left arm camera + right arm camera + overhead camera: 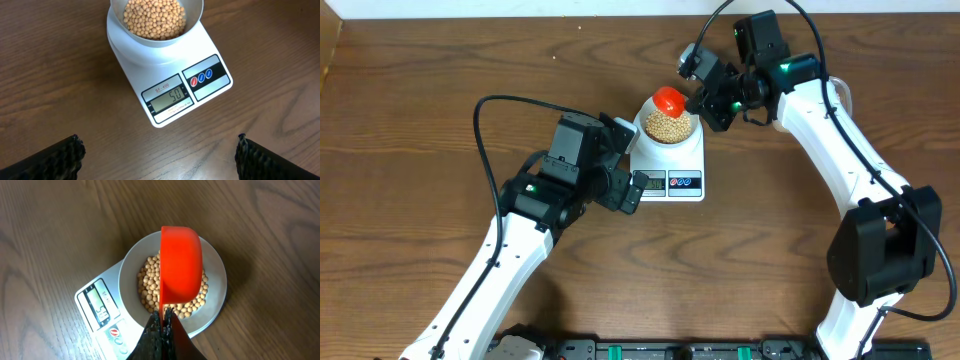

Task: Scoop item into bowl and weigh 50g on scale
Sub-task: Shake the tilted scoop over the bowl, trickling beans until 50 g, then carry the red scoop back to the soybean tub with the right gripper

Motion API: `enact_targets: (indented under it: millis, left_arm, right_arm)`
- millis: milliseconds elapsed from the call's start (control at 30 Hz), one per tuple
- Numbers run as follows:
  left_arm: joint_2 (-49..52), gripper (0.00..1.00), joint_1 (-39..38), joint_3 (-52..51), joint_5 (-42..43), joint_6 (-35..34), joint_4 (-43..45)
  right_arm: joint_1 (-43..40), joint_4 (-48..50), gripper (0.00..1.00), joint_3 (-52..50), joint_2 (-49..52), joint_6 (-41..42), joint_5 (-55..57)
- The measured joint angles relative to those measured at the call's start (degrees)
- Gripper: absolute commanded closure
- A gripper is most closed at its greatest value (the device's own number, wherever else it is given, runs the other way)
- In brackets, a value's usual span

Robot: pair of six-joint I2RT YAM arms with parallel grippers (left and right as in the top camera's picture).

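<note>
A wooden counter [440, 60] is seen from above with two robot arms reaching toward a white kitchen scale [670, 165] near its middle. On the far half of the scale a small round white bowl [215, 265] is set, and it is filled across its bottom with a mound of small, round, tan-yellow beans [665, 125], smooth and pea-sized, lying loose against one another. On the near edge of the scale a grey display [169, 97] is shown beside a panel with round buttons [201, 77]; the digits are small but appear to read fifty. Directly above the bowl on the scale a bright orange-red scoop [181, 262] is held, its rounded outer shell turned toward the wrist camera, so whether any beans are inside cannot be told. The scoop is gripped at its handle end by the right gripper [162, 325], whose fingers are pressed tightly together around it. The left gripper [159, 150] is spread wide and empty, held over the bare counter just in front of the scale's display edge, touching nothing. The scooping and weighing are judged to be essentially done, the target weight seemingly reached. What is likely left is for the scoop to be drawn away from the scale and put down without beans being spilled or the bowl nudged.
</note>
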Motion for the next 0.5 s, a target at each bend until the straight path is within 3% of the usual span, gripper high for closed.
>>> enact_targets:
  millis: [500]
  left_arm:
    - [0.00, 0.02, 0.00, 0.00, 0.00, 0.00, 0.00]
  right_arm:
    - [-0.17, 0.02, 0.99, 0.00, 0.00, 1.18, -0.59]
